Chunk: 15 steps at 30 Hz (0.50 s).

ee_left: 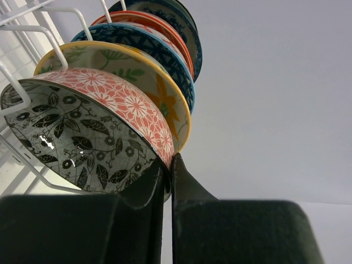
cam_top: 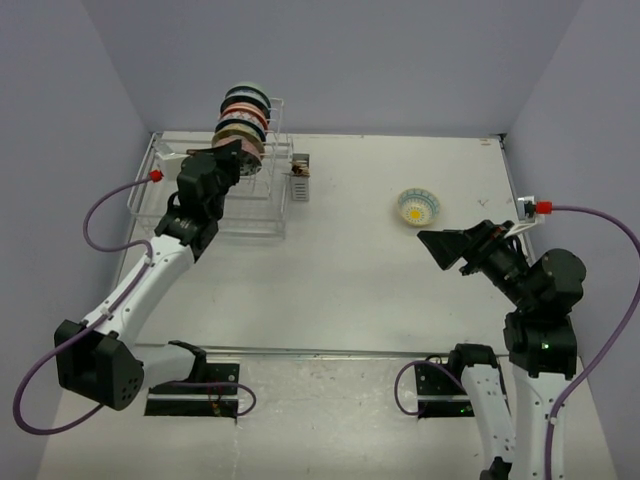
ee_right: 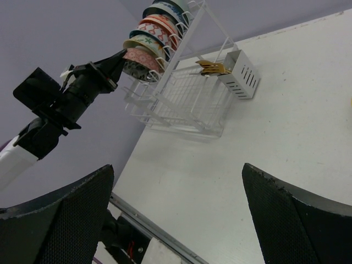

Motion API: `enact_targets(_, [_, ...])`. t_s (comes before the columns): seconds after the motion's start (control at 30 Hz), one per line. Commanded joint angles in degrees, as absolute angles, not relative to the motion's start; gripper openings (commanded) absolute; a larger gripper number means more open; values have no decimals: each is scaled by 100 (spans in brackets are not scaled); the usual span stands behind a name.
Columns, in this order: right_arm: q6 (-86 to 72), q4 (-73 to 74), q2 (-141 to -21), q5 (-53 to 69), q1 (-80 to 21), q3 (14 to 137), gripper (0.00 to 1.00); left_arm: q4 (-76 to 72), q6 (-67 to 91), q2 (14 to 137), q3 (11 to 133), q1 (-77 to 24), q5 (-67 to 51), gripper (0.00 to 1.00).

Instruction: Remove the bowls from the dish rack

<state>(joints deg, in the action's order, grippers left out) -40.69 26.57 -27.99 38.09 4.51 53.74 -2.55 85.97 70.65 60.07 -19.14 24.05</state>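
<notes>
We see the left gripper (ee_left: 169, 165) up at the dish rack (cam_top: 250, 215), its two fingers (ee_left: 187, 187) drawn together with the rim of the nearest bowl (ee_left: 82, 132) pinched between them. That bowl is coral-pink with white flowers outside and has black leaves on white inside; it stands on edge in the rack's taller wire frame. Behind it the other bowls (cam_top: 243, 110) stand on edge in a tight row: a yellow-rimmed bowl (ee_left: 159, 93), then a blue-patterned bowl (ee_left: 165, 55), an orange-red bowl (ee_left: 157, 23) and a dark blue bowl (ee_left: 190, 33); from above we make out further rims at the far end, too small to tell apart. The cutlery cup (cam_top: 300, 178) hangs at the rack's right end with something brownish-gold in it that we cannot identify. A single bowl (cam_top: 418, 207) sits open side up on the table (cam_top: 340, 280), right of the rack and well apart from it, its inside pale with a bluish edge. The right gripper (cam_top: 437, 243) is high above the table, well away from that bowl; its fingers (ee_right: 60, 220) are spread wide with nothing between them.
</notes>
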Motion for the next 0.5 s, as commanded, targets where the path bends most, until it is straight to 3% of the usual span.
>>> enact_targets(0.0, [-3981,2681,-2760,3744,457,5651,99,-316,8534,6602,5959,-1811,2725,0])
enact_targets(0.47, [-3929,2681,-2900,3718,457,5739,99,-589,8271,5565,5687,-1819,2190,0])
